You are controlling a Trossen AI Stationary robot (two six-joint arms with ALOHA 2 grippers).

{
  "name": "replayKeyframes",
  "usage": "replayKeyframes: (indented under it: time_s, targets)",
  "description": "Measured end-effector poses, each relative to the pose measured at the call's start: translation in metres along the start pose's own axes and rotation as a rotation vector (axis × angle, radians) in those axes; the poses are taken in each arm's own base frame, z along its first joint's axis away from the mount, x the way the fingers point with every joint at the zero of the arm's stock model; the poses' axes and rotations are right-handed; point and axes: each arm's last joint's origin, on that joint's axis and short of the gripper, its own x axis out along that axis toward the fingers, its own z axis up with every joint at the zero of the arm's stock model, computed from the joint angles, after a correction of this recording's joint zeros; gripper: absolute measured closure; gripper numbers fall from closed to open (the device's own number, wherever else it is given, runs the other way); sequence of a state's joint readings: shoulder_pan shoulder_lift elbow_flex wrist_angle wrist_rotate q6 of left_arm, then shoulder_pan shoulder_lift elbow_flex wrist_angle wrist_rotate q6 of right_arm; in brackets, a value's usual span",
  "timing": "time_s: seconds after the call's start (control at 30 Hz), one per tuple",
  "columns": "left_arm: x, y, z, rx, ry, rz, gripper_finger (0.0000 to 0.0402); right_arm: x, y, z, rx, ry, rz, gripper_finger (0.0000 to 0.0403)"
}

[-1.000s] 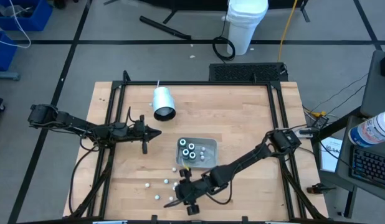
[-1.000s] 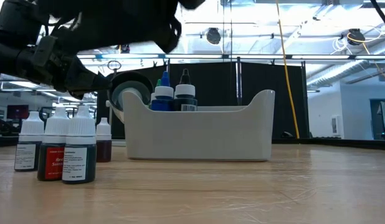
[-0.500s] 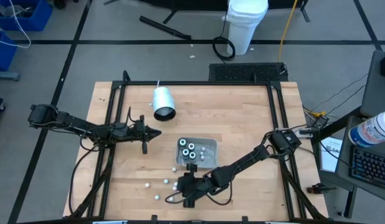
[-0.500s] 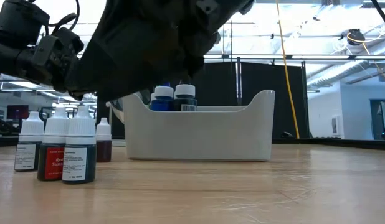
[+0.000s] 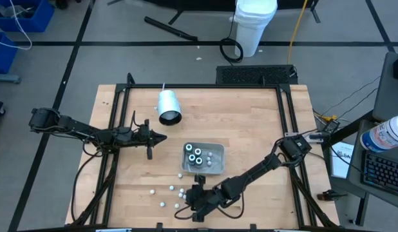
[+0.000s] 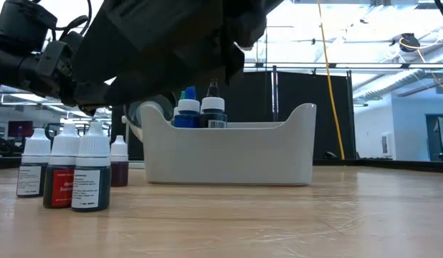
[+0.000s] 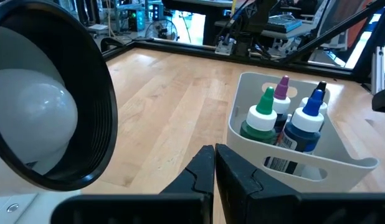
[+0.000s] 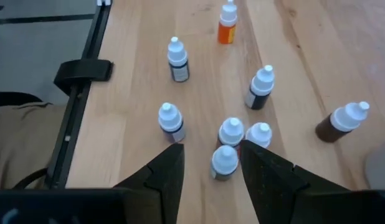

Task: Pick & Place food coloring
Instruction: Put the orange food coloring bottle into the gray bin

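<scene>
Now I see my right gripper (image 8: 208,171) hanging with its fingers apart and grasping nothing, just above a cluster of white-capped food coloring bottles (image 8: 225,163) standing on the table (image 5: 250,122). Beyond it, more bottles (image 5: 196,156) stand inside the tray (image 5: 217,169). My left gripper (image 7: 214,168) waits clenched and empty near the white lamp (image 5: 167,106).
</scene>
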State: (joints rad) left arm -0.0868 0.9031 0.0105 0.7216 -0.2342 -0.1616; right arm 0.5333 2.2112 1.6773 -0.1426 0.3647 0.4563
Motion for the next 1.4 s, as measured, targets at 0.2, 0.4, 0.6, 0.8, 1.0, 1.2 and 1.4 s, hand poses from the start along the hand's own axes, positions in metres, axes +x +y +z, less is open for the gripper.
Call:
replayKeyframes:
  time_s: [0.2,0.4,0.6,0.8,1.0,1.2,1.4]
  targets:
    - [0.000,0.000,0.000,0.000,0.000,0.000,0.0382,0.005,-0.004,-0.007,0.014,-0.037,0.009,0.0257]
    - [0.000,0.000,0.000,0.000,0.002,0.000,0.0382,0.009,-0.008,-0.016,0.032,-0.096,-0.034,0.0257]
    - [0.000,0.000,-0.001,0.003,0.015,0.002,0.0382,0.009,-0.008,-0.015,0.041,-0.104,-0.038,0.0257]
    - [0.000,0.000,-0.001,0.003,0.015,0.002,0.0382,0.009,-0.008,-0.016,0.020,-0.095,-0.024,0.0256]
    - [0.000,0.000,-0.001,0.004,0.015,0.002,0.0382,0.010,-0.009,-0.022,0.012,-0.063,0.023,0.0256]
    - [0.000,0.000,-0.001,0.004,0.015,0.002,0.0382,0.012,-0.011,-0.026,0.039,-0.086,0.017,0.0256]
    - [0.000,0.000,-0.001,-0.007,0.017,-0.014,0.0382,0.012,-0.011,-0.027,0.015,-0.088,0.007,0.0256]
